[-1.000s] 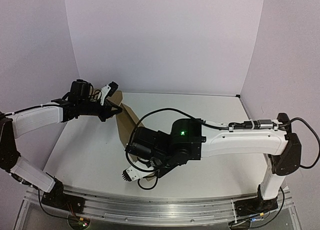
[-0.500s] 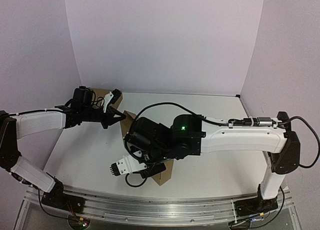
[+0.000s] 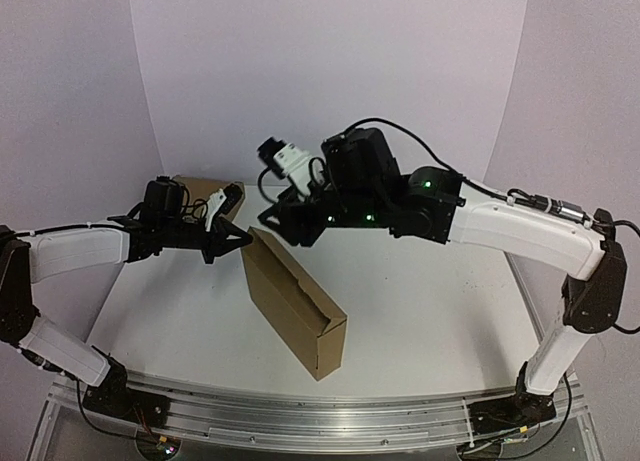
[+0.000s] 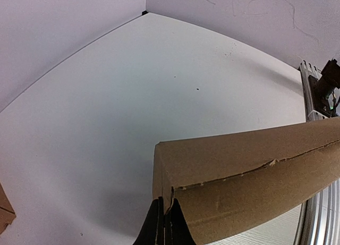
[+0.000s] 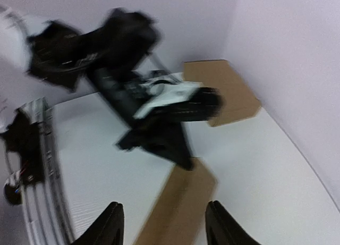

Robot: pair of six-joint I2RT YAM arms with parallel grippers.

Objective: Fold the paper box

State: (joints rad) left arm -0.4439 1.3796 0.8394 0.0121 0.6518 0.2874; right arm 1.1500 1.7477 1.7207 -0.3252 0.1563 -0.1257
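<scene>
The paper box (image 3: 295, 301) is a folded brown cardboard shape resting on the table, running from mid-left toward the front. My left gripper (image 3: 238, 239) is shut on its far corner wall; in the left wrist view the fingertips (image 4: 164, 229) pinch that wall of the box (image 4: 249, 176). My right gripper (image 3: 283, 224) is raised above the box's far end, open and empty. In the blurred right wrist view its gripper (image 5: 164, 216) stands wide above the box (image 5: 183, 202), with my left gripper (image 5: 180, 152) on the box's corner.
A second, ready-made brown cardboard box (image 3: 205, 189) lies at the back left by the wall; it also shows in the right wrist view (image 5: 226, 91) and at the left wrist view's edge (image 4: 4, 210). Lilac walls close in the white table (image 3: 440, 311).
My right arm has swung up from low over the table's front to high over the box's far end, uncovering the box. My left gripper keeps its hold and moved little.
</scene>
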